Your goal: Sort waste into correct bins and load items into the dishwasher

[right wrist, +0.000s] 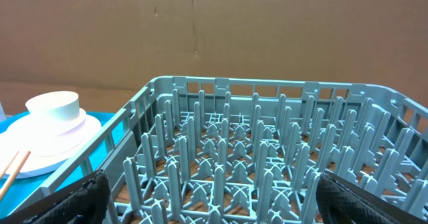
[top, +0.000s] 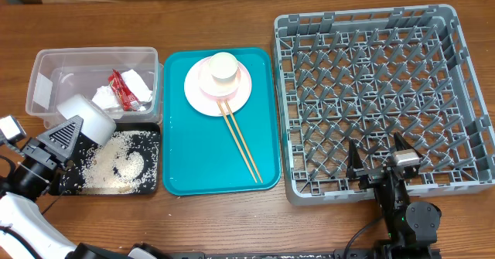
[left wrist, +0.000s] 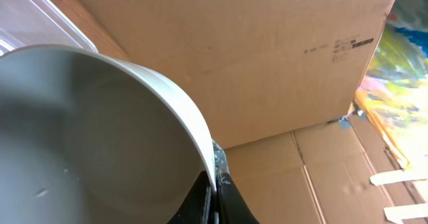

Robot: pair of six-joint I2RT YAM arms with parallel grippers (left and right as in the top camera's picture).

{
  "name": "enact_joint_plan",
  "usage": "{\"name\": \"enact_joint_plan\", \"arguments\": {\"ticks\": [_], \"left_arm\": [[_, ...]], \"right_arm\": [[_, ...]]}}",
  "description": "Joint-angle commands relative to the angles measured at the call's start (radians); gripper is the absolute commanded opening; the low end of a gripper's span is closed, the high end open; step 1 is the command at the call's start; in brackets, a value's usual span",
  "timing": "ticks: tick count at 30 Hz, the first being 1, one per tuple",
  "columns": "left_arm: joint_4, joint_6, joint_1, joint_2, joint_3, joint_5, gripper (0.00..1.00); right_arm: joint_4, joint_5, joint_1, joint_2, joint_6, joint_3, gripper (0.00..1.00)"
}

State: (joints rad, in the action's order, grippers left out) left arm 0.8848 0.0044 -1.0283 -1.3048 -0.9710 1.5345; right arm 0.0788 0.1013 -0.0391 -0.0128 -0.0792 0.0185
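The jaws of the left gripper, seen overhead, pinch the rim of a pale bowl tipped above the rice in the black tray. The rack lies far to the right, nearer the right gripper, whose jaws are spread. The left wrist view shows the jaws pressed on the bowl's rim. In the right wrist view, the rack's pegs stand directly ahead.
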Motion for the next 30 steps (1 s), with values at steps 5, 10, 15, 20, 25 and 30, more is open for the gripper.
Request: {"name": "enact_joint_plan", "arguments": {"ticks": [5,10,15,20,25,30], "left_arm": [[-0.003,0.058,-0.004,0.010,0.002,0.048,0.04],[-0.003,0.064,0.011,0.010,0.002,0.048,0.05],[0.003,0.063,0.068,0.010,0.002,0.048,0.05],[0.005,-0.006,0.161,0.010,0.002,0.047,0.04],[0.008,-0.041,0.270,0.010,0.002,-0.129,0.04],[0.050,-0.064,0.434,0.010,0.002,-0.399,0.04]], "right_arm": [[-0.005,0.005,0.004,0.010,-0.003,-0.011,1.00],[-0.005,0.005,0.004,0.010,-0.003,-0.011,1.00],[-0.005,0.005,0.004,0.010,-0.003,-0.011,1.00],[-0.005,0.005,0.004,0.010,-0.003,-0.011,1.00],[-0.005,0.005,0.004,0.010,-0.003,-0.011,1.00],[-0.005,0.005,0.004,0.010,-0.003,-0.011,1.00]]}}
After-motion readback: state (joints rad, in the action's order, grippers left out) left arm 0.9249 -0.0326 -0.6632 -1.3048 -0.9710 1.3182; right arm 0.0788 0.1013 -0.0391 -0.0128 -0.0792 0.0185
